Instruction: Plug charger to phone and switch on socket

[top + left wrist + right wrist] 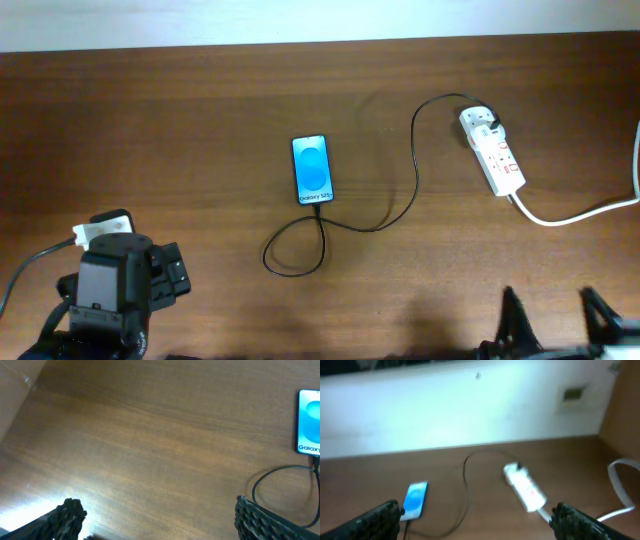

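Observation:
The phone (312, 170) lies flat mid-table, its blue screen lit. The charger (395, 215), a thin black cable, meets the phone's near edge, loops, and runs right to a black adapter (497, 125) seated in the far end of the socket (495, 155), a white strip with red switches. My right gripper (553, 305) stands open at the front edge, well short of the socket (525, 491) and phone (415, 500). My left gripper (157, 512) is open over bare wood, with the phone (310, 422) and a cable loop (265, 480) to its right.
The socket's thick white cord (580, 212) curves off the table's right edge, and also shows as the white cord (620, 480) in the right wrist view. My left arm (110, 290) fills the front left corner. A white wall (320, 20) borders the table's far edge.

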You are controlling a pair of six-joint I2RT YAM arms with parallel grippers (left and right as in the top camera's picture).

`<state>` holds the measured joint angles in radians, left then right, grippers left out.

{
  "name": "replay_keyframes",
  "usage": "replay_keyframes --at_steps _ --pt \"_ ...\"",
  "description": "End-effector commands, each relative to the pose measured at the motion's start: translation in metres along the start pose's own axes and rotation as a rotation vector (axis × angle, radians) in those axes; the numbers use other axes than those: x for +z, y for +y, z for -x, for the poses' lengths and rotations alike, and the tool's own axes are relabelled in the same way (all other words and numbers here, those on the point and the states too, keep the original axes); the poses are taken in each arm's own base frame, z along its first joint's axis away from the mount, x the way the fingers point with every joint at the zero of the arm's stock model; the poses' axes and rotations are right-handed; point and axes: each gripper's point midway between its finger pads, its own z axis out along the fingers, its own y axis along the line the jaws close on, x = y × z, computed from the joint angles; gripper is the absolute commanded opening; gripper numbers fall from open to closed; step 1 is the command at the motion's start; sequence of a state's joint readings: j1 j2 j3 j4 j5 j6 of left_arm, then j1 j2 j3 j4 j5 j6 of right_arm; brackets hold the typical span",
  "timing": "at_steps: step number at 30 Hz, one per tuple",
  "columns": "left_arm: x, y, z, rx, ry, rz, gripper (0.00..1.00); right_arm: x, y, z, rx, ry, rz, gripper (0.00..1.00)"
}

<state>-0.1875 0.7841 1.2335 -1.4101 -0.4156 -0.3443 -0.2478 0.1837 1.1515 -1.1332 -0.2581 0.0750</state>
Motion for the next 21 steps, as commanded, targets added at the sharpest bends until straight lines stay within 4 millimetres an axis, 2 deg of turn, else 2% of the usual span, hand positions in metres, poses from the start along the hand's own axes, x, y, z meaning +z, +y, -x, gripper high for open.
replay_keyframes --at_steps 1,2,4,8,10,13,14,17,18,21 --pt "0.0 0.001 0.0 -0.02 -0.003 0.002 0.99 0.036 0.007 -0.009 0.143 -0.106 0.125 0.98" --pt "0.0 0.001 0.0 -0.02 -0.003 0.002 0.99 0.056 0.003 -0.004 0.223 -0.189 0.152 0.98" --pt "0.0 0.001 0.0 -0.02 -0.003 0.002 0.99 0.08 0.0 -0.006 0.278 -0.264 0.206 0.98" --pt "0.0 0.001 0.0 -0.02 -0.003 0.002 0.99 0.109 0.007 -0.023 0.277 -0.361 0.316 0.98" --pt "0.0 0.001 0.0 -0.02 -0.003 0.002 0.99 0.122 0.004 -0.037 0.288 -0.367 0.313 0.98" --pt "0.0 0.001 0.0 -0.02 -0.003 0.002 0.99 0.145 -0.005 -0.075 0.313 -0.297 0.272 0.98" --pt "0.0 0.001 0.0 -0.02 -0.003 0.002 0.99 0.154 -0.008 -0.093 0.322 -0.262 0.258 0.98" --pt "0.0 0.001 0.0 -0.02 -0.003 0.002 0.99 0.169 -0.015 -0.124 0.331 -0.233 0.238 0.98" --pt "0.0 0.001 0.0 -0.02 -0.003 0.002 0.99 0.172 -0.02 -0.132 0.341 -0.206 0.205 0.98" --pt "0.0 0.001 0.0 -0.02 -0.003 0.002 0.99 0.173 -0.024 -0.136 0.303 -0.201 0.172 0.98"
